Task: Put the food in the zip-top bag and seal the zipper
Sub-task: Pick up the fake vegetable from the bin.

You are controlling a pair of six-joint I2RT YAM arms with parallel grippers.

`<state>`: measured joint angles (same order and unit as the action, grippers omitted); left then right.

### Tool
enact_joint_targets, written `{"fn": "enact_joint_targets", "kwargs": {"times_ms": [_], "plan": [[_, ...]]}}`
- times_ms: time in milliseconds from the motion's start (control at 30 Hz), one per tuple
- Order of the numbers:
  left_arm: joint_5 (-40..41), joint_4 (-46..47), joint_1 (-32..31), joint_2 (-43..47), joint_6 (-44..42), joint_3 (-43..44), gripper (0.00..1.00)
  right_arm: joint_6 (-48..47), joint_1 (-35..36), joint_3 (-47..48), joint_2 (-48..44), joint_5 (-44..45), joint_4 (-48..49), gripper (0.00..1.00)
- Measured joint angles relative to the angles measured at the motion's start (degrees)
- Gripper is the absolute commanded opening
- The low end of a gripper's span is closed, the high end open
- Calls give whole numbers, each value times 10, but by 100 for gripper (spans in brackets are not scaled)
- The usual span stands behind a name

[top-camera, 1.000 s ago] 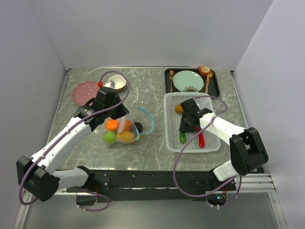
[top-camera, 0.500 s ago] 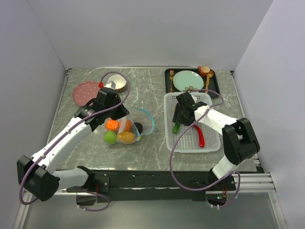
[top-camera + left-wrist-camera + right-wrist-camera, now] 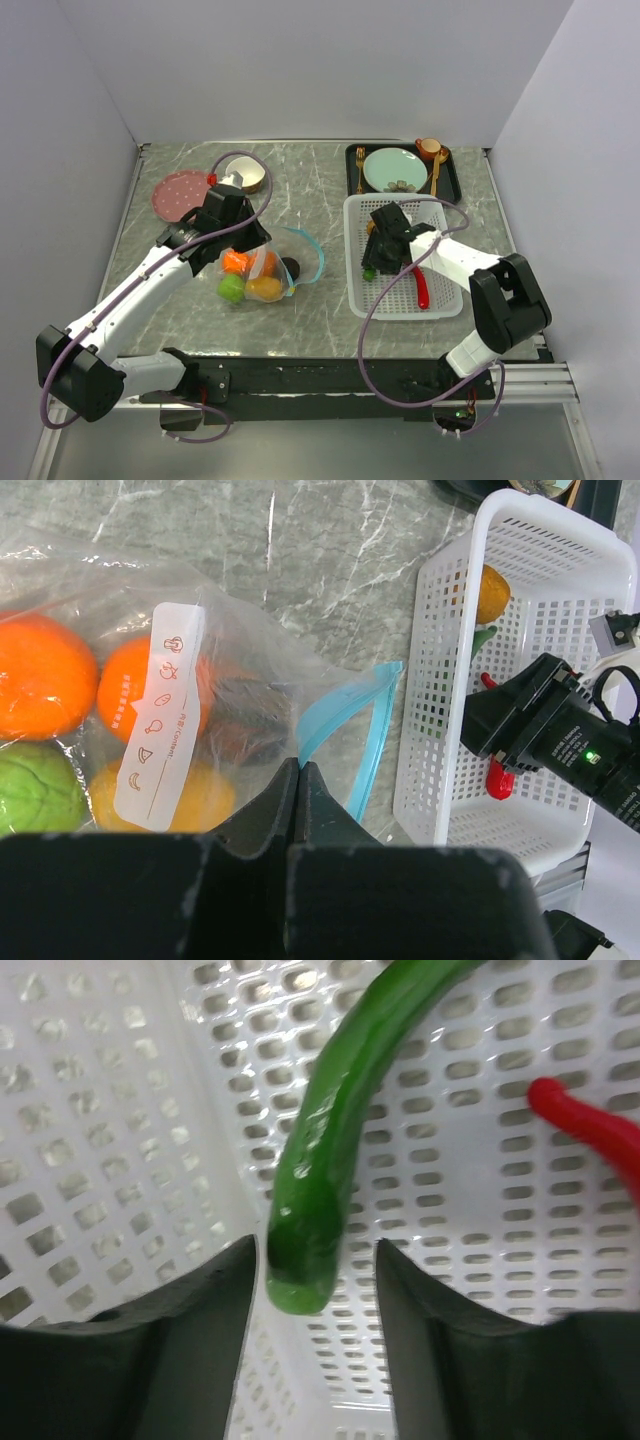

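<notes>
left tool (image 3: 300, 770) pressed together, pinching the mouth edge of the clear plastic zip-top bag (image 3: 240, 650) on the marbled worktop (image 3: 200, 540); inside are two oranges (image 3: 40, 675), one green apple (image 3: 35, 785), one yellow fruit and one dark round fruit. right tool (image 3: 315, 1260) is spread astride the near tip of one long green pepper (image 3: 340, 1130), which runs lengthwise away from it in the white mesh basket (image 3: 440, 305), beside one red chili (image 3: 590, 1125).

Middle lane: bare grey marble tabletop (image 3: 330, 200) lies open between the clear plastic zip-top bag (image 3: 255, 270) and the white perforated plastic basket (image 3: 352, 290), narrowed by the bag's raised teal-blue zipper strip (image 3: 319, 258).
Basket, left wall: the right gripper (image 3: 315, 1260) straddles the long green pepper (image 3: 330, 1130), with thin gaps beside it.
Basket, right: a red chili (image 3: 590, 1125) lies near.
Behind basket: a black rectangular tray (image 3: 452, 185) sits close.
Far left: a pink round plate (image 3: 178, 195), a small beige bowl (image 3: 245, 178) and the left arm (image 3: 150, 280).
</notes>
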<state>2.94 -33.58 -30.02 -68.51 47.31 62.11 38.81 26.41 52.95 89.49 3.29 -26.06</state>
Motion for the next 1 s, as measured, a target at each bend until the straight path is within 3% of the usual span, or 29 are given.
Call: {"fn": "enact_joint_targets", "kwargs": {"times_ms": [167,367,733,1000], "plan": [[0,0,0,0,0,0,1,12,13,0,0,-7,9,27],[-1,0,0,0,0,0,1,18,19,0,-1,-5,9,18],[-1,-1,0,0,-1,0,1,6,19,0,-97,7,-12,15],[-1,-1,0,0,-3,0,1,-43,19,9,-174,-71,-13,15]]}}
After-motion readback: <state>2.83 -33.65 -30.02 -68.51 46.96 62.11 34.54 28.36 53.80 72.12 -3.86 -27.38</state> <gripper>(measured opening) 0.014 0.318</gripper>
